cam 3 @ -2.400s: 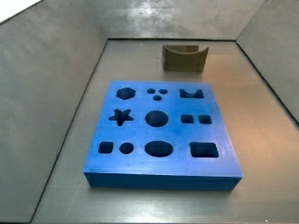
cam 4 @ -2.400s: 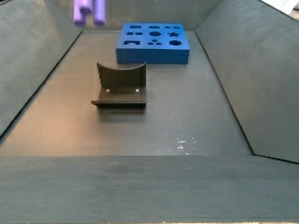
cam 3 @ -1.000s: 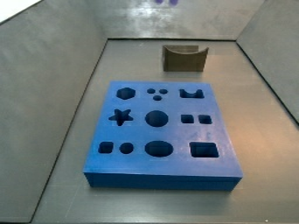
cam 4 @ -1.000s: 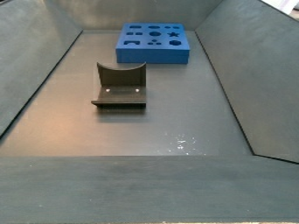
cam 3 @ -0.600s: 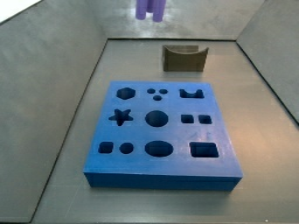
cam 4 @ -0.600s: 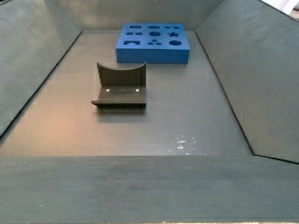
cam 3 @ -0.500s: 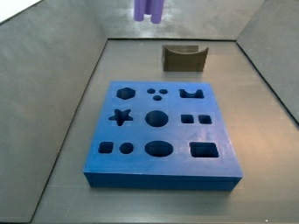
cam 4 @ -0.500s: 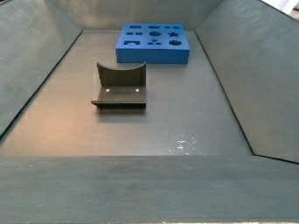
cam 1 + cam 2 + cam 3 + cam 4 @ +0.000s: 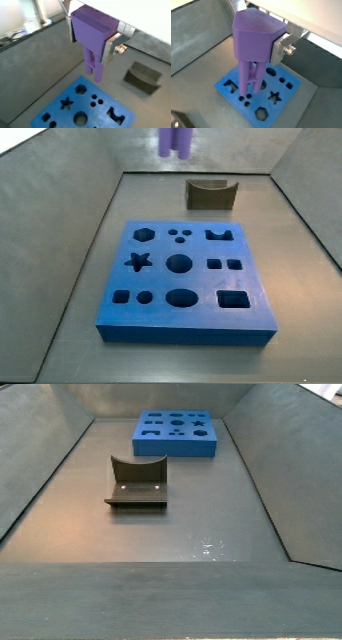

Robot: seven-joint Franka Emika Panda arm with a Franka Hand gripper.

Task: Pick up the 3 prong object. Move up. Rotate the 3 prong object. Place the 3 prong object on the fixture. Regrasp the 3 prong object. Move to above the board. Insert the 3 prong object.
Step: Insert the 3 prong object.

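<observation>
high over the board (image 9: 80, 107), the 3 prong object (image 9: 93, 37) is clamped by the gripper (image 9: 93, 45) between its silver fingers (image 9: 111, 47), prongs hung straight down, as seen in both wrist views. in a side view only its purple lower end (image 9: 175, 140) is caught, at 12 o'clock. the fixture (image 9: 136, 481) is left bare on the worktop (image 9: 174, 534), well apart from the board.
</observation>
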